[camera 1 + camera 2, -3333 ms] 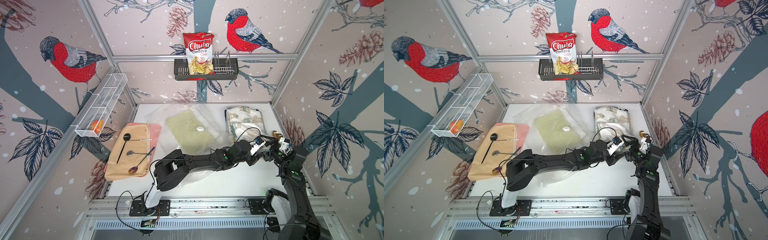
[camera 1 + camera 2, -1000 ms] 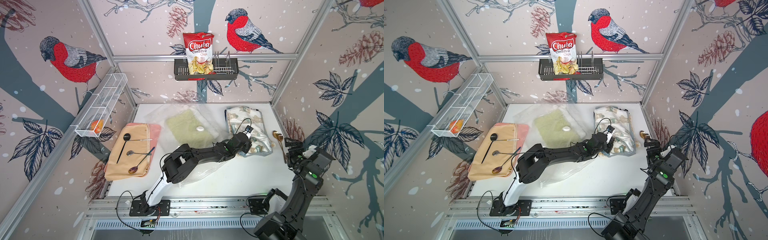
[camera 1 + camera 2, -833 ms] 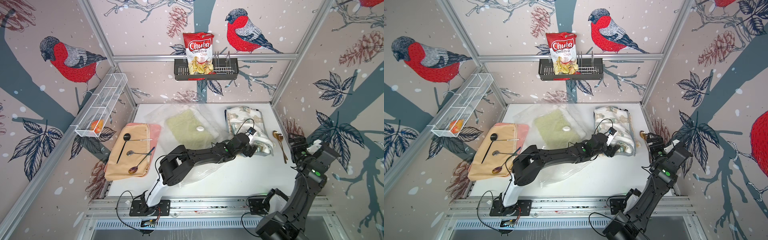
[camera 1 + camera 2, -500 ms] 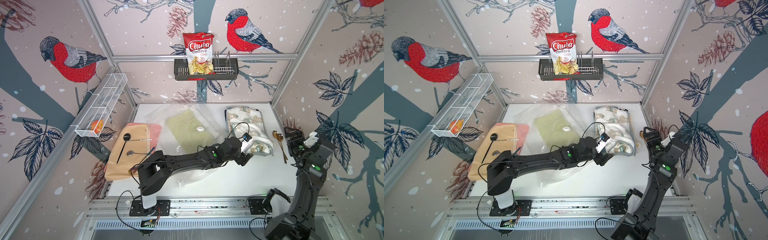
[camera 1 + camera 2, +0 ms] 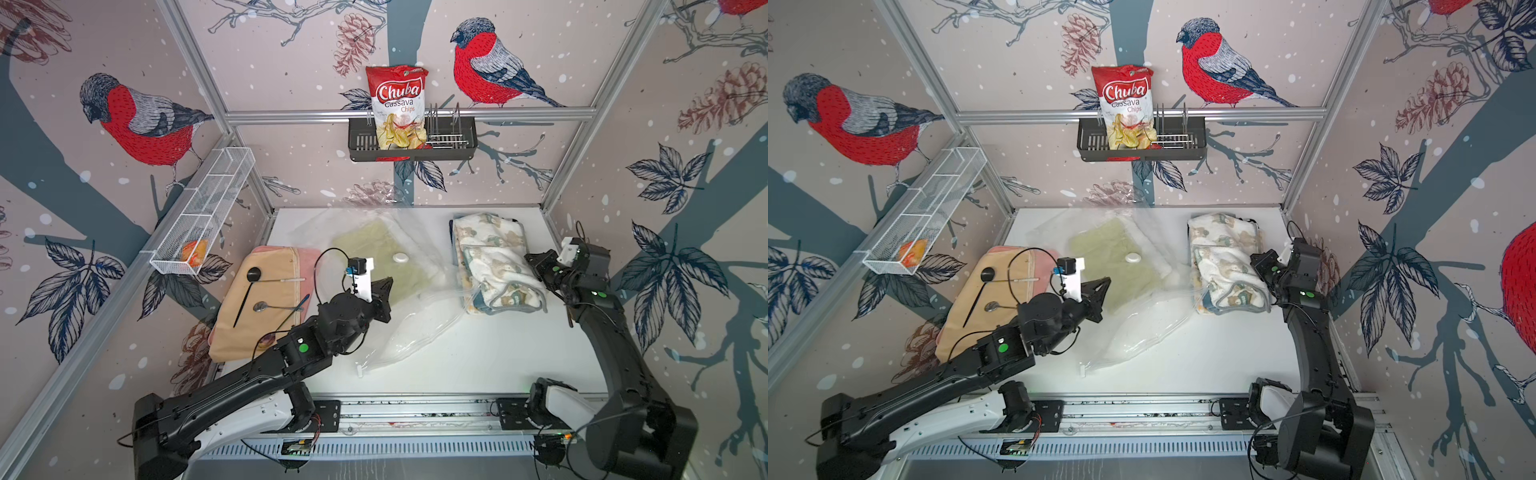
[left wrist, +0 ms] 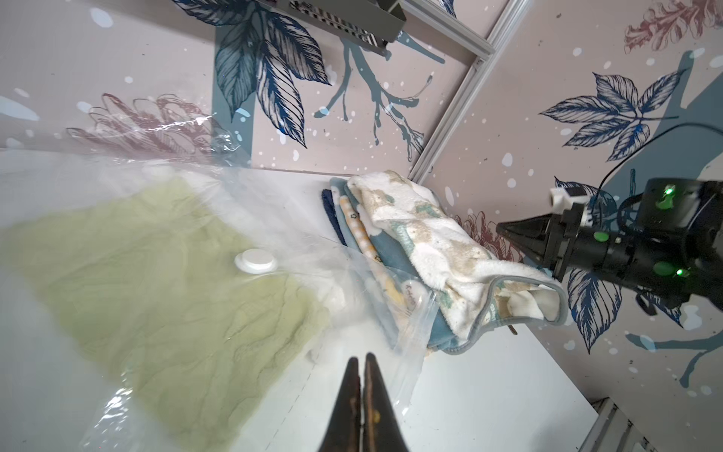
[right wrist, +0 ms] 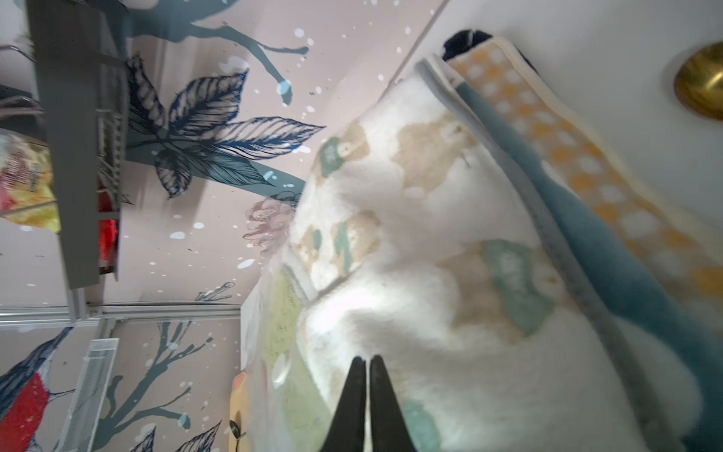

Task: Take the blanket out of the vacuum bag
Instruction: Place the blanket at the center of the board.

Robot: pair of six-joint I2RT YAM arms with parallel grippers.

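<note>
Vacuum bag point(image 5: 415, 316) lies mid-table, green cloth point(image 5: 374, 266) inside; the printed blanket point(image 5: 494, 266) sits at its 3 o'clock. Left gripper point(image 5: 384, 286) at 9 o'clock and right gripper point(image 5: 532, 259) beside the blanket are pinched together, empty.

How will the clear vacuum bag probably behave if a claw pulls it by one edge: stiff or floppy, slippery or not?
The vacuum bag is thin, wrinkled film lying slack on the table, so it would probably droop rather than hold its shape. Its glossy surface suggests a slippery grip. The folded green cloth inside would likely weigh down that end.
</note>
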